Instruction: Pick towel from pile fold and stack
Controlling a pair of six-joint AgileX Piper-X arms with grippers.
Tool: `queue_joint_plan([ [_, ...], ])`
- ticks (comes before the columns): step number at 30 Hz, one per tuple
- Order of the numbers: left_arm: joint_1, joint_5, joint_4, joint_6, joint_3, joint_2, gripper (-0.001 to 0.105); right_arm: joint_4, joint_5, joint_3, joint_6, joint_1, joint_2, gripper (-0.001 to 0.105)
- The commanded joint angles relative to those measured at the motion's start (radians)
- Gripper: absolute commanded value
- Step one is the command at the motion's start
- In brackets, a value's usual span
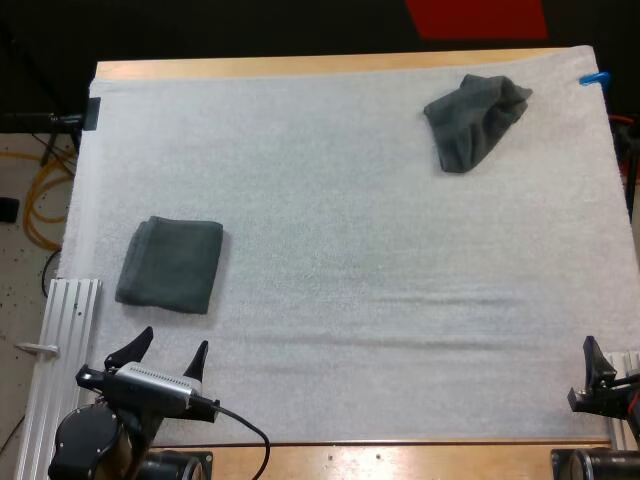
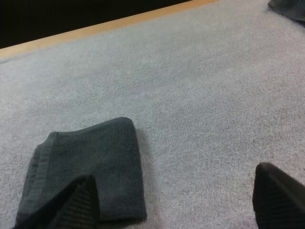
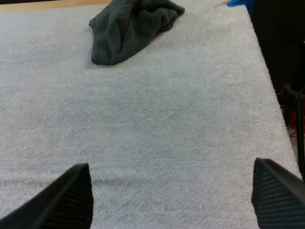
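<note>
A crumpled dark grey-green towel (image 1: 474, 120) lies at the far right of the white mat; the right wrist view has this crumpled towel (image 3: 128, 27) far ahead of my fingers. A folded towel (image 1: 172, 264) rests flat at the mat's near left, and in the left wrist view the folded towel (image 2: 90, 171) lies just ahead of one finger. My left gripper (image 1: 168, 357) hovers open at the near edge, just short of the folded towel, with nothing held. My right gripper (image 1: 600, 372) sits at the near right corner, open (image 3: 171, 200) over bare mat.
A white mat (image 1: 350, 250) covers the wooden table (image 1: 400, 460). An aluminium rail (image 1: 60, 340) runs along the near left edge, beside my left arm. Cables lie on the floor left of the table.
</note>
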Motion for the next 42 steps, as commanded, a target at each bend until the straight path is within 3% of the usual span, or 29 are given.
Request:
queue_joint_plan([
  [1, -0.001, -0.007, -0.011, -0.006, 0.0, -0.133, 0.065, -0.011, 0.004, 0.0, 0.005, -0.001, -0.04, 0.067],
  [13, -0.001, 0.006, -0.016, -0.013, -0.009, -0.126, 0.065, -0.031, 0.008, -0.008, 0.027, -0.001, -0.011, 0.067],
  [17, -0.001, 0.1, -0.019, -0.013, -0.06, -0.065, 0.065, -0.031, -0.012, -0.054, 0.09, -0.001, 0.055, 0.067],
  [22, -0.003, 0.165, -0.058, -0.013, -0.153, 0.074, 0.065, -0.049, -0.071, -0.135, 0.089, -0.001, 0.171, 0.067],
  [27, -0.056, 0.301, -0.106, -0.015, -0.273, 0.255, 0.065, -0.054, -0.181, -0.252, 0.089, -0.001, 0.315, 0.067],
  [33, -0.209, 0.31, -0.101, -0.015, -0.378, 0.427, 0.065, -0.054, -0.326, -0.373, 0.087, -0.001, 0.469, 0.067],
  [35, -0.238, 0.31, -0.104, -0.015, -0.392, 0.465, 0.065, -0.054, -0.331, -0.392, 0.087, -0.001, 0.502, 0.067],
  [42, -0.252, 0.31, -0.117, -0.018, -0.398, 0.543, 0.065, -0.176, -0.331, -0.398, 0.087, -0.001, 0.693, 0.067],
])
